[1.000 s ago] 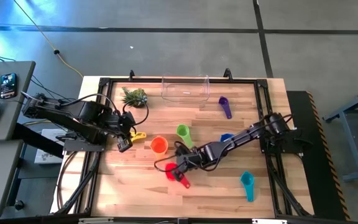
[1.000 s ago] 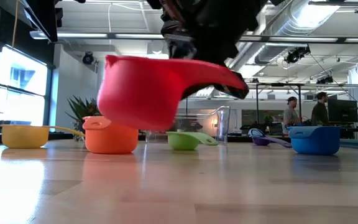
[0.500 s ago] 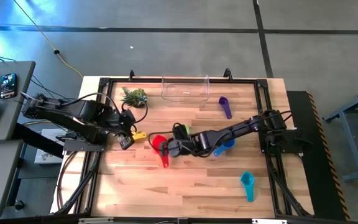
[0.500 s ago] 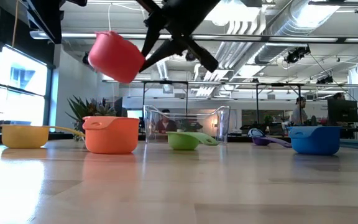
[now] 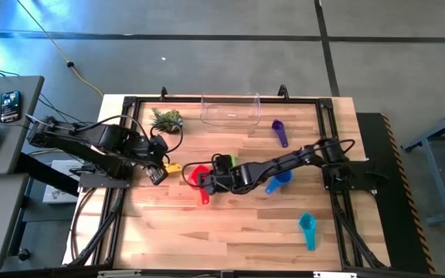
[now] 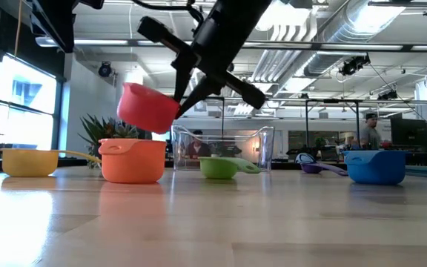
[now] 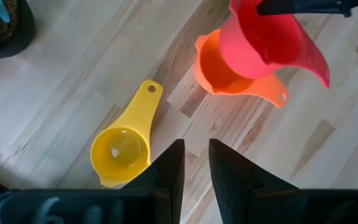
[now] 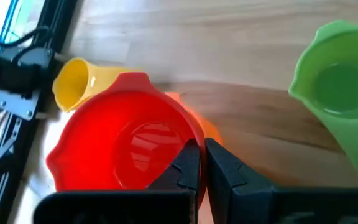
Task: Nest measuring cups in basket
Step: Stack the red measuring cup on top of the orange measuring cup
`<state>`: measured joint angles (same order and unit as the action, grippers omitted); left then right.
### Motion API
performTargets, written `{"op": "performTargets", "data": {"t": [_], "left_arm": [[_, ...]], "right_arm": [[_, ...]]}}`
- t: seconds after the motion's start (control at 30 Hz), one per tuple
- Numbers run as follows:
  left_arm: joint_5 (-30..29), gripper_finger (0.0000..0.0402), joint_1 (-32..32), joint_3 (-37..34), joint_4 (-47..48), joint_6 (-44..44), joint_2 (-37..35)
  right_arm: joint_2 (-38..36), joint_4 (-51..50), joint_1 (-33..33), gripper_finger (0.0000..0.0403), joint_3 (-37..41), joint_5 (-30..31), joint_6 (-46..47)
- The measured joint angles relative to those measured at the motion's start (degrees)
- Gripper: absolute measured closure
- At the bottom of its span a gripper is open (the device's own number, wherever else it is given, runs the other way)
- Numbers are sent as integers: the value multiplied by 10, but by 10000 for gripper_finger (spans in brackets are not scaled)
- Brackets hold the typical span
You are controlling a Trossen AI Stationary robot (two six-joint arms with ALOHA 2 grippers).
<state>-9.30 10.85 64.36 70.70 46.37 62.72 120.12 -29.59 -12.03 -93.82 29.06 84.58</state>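
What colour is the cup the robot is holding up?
Red, seen best in the low view, gripped by the right gripper.

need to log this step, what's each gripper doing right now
Left gripper: holding nothing, fingers slightly apart, above the table beside the yellow cup.
Right gripper: shut on the red cup, held above the orange cup.

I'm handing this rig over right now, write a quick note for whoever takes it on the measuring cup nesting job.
Right gripper: shut on the red cup, held in the air, tilted, just above the orange cup.
Left gripper: empty, jaws slightly apart, waiting at the table's left side over the yellow cup.
Basket: at the far edge; no cup visible in it.
Loose on the table: green cup just beyond the right arm, blue cup under it, purple cup right of the basket, teal cup near the front right.
Done: red picked up.
Left: nest all seven and get the stack into the basket.
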Motion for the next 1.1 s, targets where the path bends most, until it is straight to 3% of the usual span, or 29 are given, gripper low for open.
{"op": "performTargets", "data": {"t": [0.4, 0.83, 1.1], "left_arm": [[-3, 339, 0, 0, 0, 0, 0], [-3, 339, 0, 0, 1, -15, 0], [-3, 339, 0, 0, 1, -16, 0]], "right_arm": [[21, 46, 14, 403, -1, -1, 7], [79, -63, 17, 403, -103, -14, -25], [82, -72, 19, 403, -108, -19, -22]]}}
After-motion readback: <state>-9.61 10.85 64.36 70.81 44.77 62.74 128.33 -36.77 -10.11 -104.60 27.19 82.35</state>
